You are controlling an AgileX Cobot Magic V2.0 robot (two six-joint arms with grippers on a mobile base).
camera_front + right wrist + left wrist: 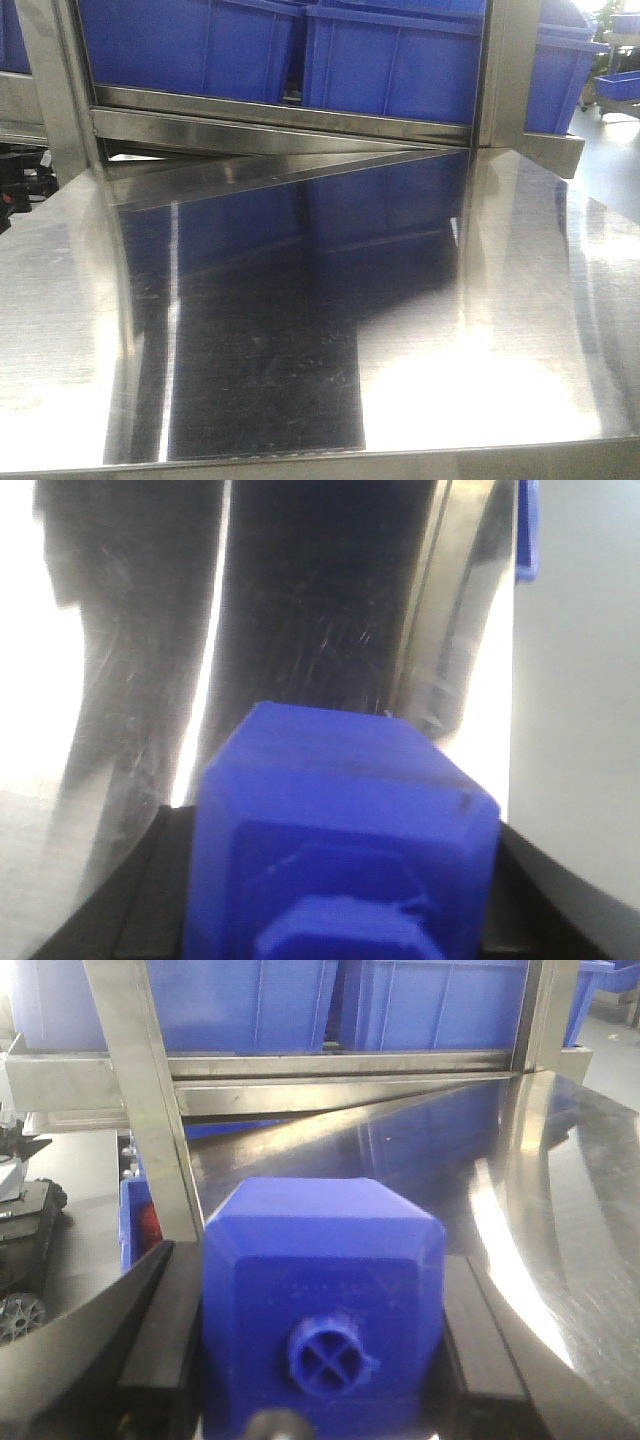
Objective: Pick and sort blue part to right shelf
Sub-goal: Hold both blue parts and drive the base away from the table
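No legible text, labels, numbers anywhere; faint embossed marks on blue block [322, 1260] unreadable.

A factory floor: steel rack [280, 125], blue crates [390, 60], steel worktable [540, 300].

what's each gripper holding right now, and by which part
The left gripper clamps the blue part by its opposite side walls; the right gripper clamps a second blue block the same way. Knob ends face the wrist cameras.

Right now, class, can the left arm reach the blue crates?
Probably yes: the left claw, shut on a blue block, faces the blue crates; only an upright post stands near, left of it.
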